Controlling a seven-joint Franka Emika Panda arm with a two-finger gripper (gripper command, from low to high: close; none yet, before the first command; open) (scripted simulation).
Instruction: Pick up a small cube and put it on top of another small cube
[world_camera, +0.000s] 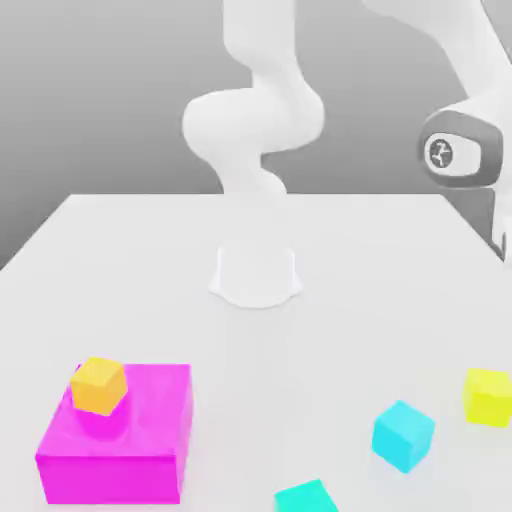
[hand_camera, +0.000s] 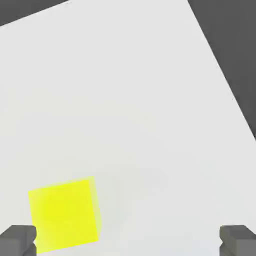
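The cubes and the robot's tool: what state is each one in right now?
Yellow cube: resting on the table, not gripped.
Cyan cube: on the table, alone, nothing stacked on it.
Orange cube: sitting atop the magenta block.
Magenta block: on the table, carrying the orange cube.
Teal cube: on the table, at the picture's lower edge.
Tool: open, fingers spread, holding nothing, above the table near the yellow cube.

A plain white table stretches across the scene under soft, even light. Behind it stands a flat, featureless grey backdrop.
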